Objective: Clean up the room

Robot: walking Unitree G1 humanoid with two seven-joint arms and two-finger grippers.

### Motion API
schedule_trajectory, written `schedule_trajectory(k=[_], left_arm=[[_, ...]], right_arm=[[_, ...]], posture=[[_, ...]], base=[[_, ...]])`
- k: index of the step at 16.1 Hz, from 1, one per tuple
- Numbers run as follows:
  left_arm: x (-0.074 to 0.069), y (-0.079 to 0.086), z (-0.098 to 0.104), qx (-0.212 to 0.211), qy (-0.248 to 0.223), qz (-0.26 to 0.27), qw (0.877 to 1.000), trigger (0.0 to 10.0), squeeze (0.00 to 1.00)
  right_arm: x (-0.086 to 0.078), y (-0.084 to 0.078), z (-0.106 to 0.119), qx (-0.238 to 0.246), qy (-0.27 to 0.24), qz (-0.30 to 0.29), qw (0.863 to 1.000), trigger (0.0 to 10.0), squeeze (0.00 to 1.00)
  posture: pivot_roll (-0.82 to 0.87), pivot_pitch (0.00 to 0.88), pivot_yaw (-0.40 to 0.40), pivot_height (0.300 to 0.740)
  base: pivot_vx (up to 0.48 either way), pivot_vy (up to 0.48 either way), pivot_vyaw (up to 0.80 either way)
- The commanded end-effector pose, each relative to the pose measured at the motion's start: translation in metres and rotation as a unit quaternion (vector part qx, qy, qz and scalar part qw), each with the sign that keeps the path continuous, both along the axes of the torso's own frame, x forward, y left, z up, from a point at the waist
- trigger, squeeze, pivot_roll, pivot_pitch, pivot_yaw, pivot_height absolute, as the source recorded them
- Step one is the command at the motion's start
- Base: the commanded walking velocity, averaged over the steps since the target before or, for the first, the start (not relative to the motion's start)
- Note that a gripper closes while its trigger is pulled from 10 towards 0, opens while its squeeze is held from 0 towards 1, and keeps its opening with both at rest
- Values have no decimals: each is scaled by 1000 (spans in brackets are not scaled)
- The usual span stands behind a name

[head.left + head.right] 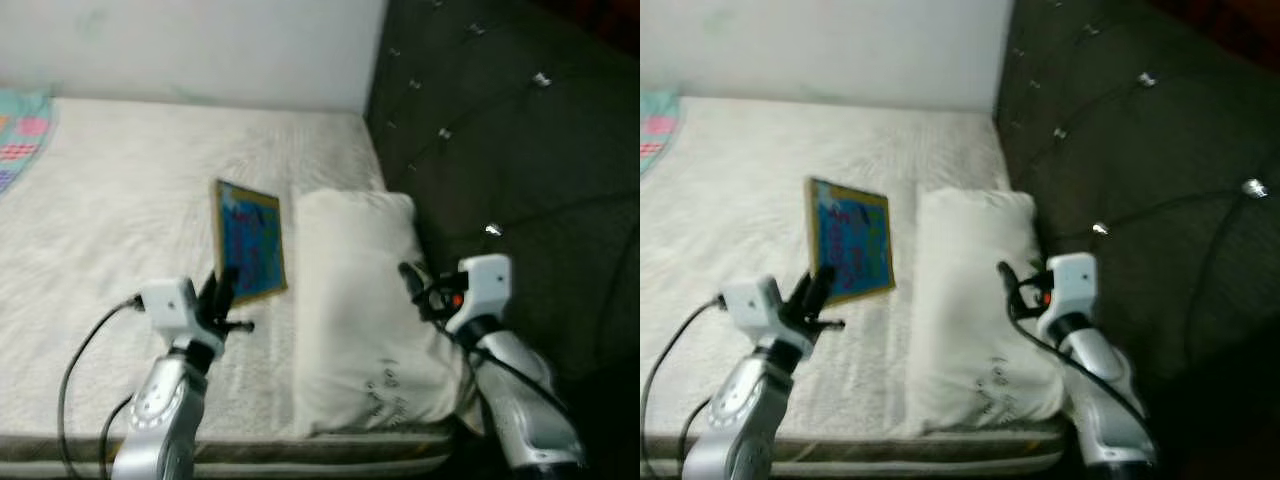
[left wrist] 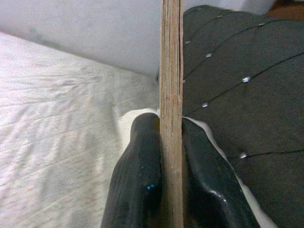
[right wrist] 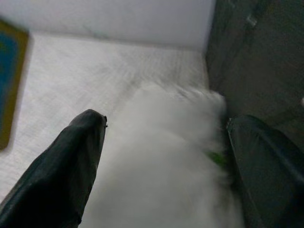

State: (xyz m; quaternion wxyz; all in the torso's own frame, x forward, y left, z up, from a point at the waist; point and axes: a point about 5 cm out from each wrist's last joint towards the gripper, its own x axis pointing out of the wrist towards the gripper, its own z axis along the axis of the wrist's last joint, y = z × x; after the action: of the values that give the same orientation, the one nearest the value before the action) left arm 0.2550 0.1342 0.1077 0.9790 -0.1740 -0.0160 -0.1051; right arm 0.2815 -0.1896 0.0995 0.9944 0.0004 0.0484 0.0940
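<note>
Beside a white pillow [image 1: 360,310] on the bed [image 1: 110,230], the left gripper [image 2: 171,142] clamps a blue framed picture [image 1: 250,240] by its edge; the right gripper [image 3: 161,156] hovers above the pillow, fingers spread wide.

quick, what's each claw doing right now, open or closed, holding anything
Left claw: closed on the edge of the blue picture board.
Right claw: open, fingers above the white pillow, not clamped.

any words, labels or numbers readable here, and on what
None can be read.
Blue board, pinched in the left gripper: coloured marks on its face, too blurred to read.
White pillow, under the right gripper: dark print near its lower end, too blurred to read.
</note>
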Motion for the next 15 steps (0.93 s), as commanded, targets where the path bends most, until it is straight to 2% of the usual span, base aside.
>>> schedule_trajectory(k=[1,3,15], left_arm=[[-1,-2,7,1,-19,-9,1000,10000,0],[-2,-4,9,2,-27,-17,999,10000,0],[-2,-4,8,-4,-23,-9,1000,10000,0]], right_arm=[[4,3,6,0,-11,1,1000,10000,0],[4,2,6,1,-11,0,1000,10000,0],[5,1,6,-3,-11,1,1000,10000,0]], posture=[[-65,22,-33,740],[-65,22,-33,740],[-67,25,-38,740]], base=[[0,0,0],[0,180,0],[0,480,0]])
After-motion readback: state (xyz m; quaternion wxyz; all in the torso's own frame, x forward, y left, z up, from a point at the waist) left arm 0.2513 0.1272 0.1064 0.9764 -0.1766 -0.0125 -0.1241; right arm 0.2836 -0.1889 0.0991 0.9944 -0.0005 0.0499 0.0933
